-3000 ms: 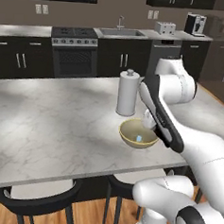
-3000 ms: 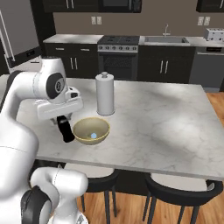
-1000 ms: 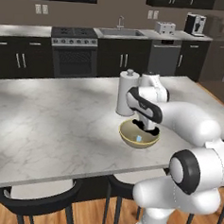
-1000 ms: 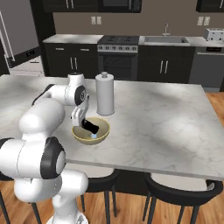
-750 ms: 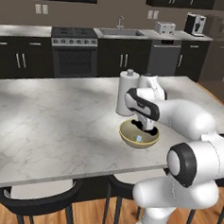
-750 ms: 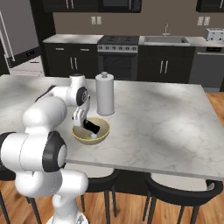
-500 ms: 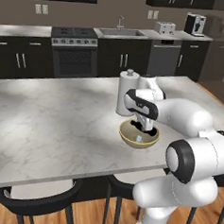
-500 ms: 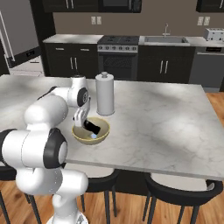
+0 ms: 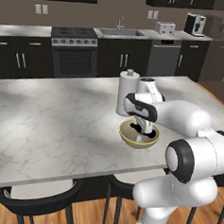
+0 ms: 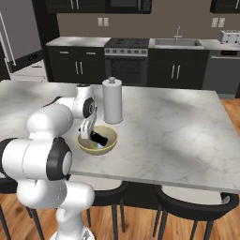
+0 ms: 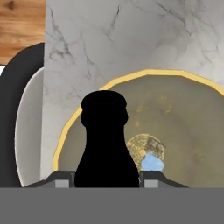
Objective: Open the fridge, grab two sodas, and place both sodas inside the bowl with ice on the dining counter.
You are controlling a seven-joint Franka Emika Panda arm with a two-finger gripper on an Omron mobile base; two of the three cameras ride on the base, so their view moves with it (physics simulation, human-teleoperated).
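My gripper [image 11: 106, 180] is shut on a dark, nearly black soda [image 11: 106, 144] bottle. It holds the bottle tilted inside the tan-yellow bowl [image 11: 131, 78]. In the right base view the soda [image 10: 99, 138] slants across the bowl [image 10: 89, 148], with the gripper [image 10: 88, 133] at its upper end. In the left base view the gripper [image 9: 143, 129] dips into the bowl [image 9: 127, 139] from above. A pale blue ice cube [image 11: 152, 162] lies on the bowl's bottom beside the bottle. The bowl rests near the front edge of the marble dining counter [image 9: 51, 124]. The fridge [image 10: 18, 35] stands at the far left.
A white paper towel roll [image 9: 127, 93] stands upright just behind the bowl, close to my wrist. Black stools [image 10: 190, 202] are tucked under the counter's near edge. Black cabinets, a stove [image 9: 73, 54] and a sink line the back wall.
Three seconds ago the gripper held the dark soda beside the bowl's near side. It has since swung over the rim and down into the bowl, and has barely moved in the last second.
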